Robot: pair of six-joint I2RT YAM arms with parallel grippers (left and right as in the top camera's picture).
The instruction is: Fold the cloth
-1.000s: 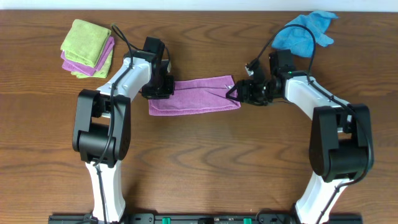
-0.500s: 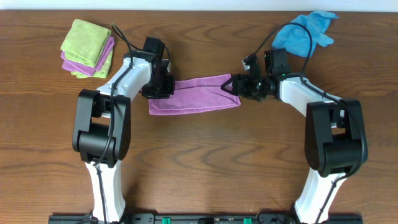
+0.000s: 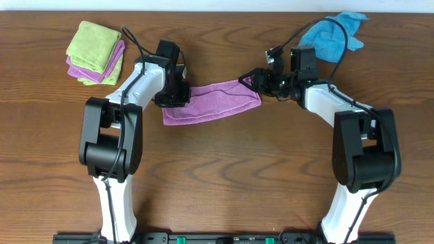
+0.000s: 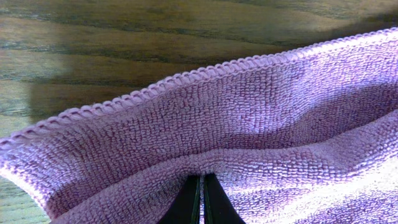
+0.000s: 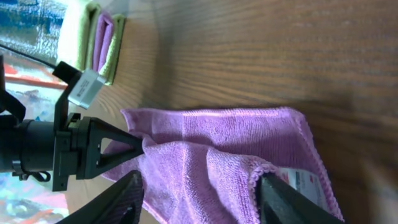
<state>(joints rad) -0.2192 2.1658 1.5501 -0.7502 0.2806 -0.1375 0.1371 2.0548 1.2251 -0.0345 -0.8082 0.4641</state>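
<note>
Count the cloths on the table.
5 visible: purple cloth mid-table, blue cloth crumpled top right, and a stack top left showing green, purple and green layers. The stack may hide more.

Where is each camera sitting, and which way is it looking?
Overhead: above the table, looking straight down at the purple cloth; left gripper and right gripper show.
Left wrist: rides behind the left gripper, close over the cloth; its shut fingertips show.
Right wrist: rides behind the right gripper, facing the folded stack; its fingers show.
Overhead and right wrist share that stack.
</note>
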